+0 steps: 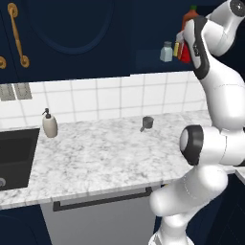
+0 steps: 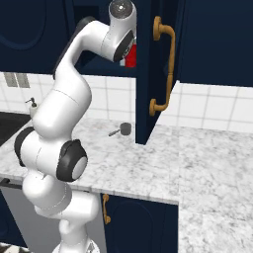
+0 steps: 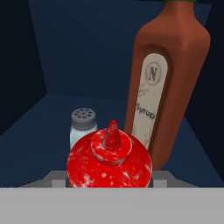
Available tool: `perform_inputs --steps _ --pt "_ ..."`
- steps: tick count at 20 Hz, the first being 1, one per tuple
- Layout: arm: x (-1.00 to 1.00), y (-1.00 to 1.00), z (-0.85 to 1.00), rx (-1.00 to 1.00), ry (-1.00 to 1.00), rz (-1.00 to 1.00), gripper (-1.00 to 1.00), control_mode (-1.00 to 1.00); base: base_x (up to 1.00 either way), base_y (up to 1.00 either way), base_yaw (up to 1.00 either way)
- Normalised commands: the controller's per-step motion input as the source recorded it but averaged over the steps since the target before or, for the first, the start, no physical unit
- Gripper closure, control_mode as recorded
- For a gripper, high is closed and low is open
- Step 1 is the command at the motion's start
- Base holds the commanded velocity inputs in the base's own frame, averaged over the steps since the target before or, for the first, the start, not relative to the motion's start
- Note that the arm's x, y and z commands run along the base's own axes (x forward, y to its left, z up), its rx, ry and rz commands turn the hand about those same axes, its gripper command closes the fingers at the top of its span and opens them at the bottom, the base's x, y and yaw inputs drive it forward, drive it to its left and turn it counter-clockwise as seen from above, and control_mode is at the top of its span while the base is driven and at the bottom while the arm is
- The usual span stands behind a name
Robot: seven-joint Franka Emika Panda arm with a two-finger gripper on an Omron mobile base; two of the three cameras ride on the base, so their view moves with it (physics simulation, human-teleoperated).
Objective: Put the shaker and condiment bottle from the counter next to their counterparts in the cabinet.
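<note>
The bright red condiment bottle [image 3: 109,162] fills the bottom of the hand view, seen from above, and my gripper [image 3: 109,178] is shut on it. It is inside the navy cabinet's shelf compartment [image 3: 48,113], just in front of the tall red-brown syrup bottle [image 3: 168,87]. The grey shaker [image 3: 83,124] stands on the shelf behind and left of the red bottle. From the left base view the grey shaker [image 1: 166,51], a sliver of yellow and the red bottle [image 1: 184,53] line up on the shelf, partly hidden by my arm. Whether the red bottle rests on the shelf I cannot tell.
An open navy cabinet door with a brass handle [image 2: 168,69] hangs right of my arm. On the marbled counter [image 1: 105,153] stand a small grey cup [image 1: 147,122] and a beige soap dispenser [image 1: 50,124]. A dark sink [image 1: 16,155] lies at the left.
</note>
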Motion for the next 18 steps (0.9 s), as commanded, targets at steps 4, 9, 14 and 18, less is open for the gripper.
perform_inputs --steps 4,9,14,18 --pt "0.25 0.00 -0.43 -0.09 -0.03 0.00 1.00 -1.00 0.00 0.00 0.00" --pt "0.25 -0.01 -0.19 -0.09 0.00 0.00 1.00 -1.00 0.00 0.00 0.00" --pt "0.41 0.00 -0.04 0.00 -0.04 0.00 1.00 -1.00 0.00 0.00 0.00" --pt "0.43 0.00 -0.04 0.00 -0.04 0.00 1.00 -1.00 0.00 0.00 0.00"
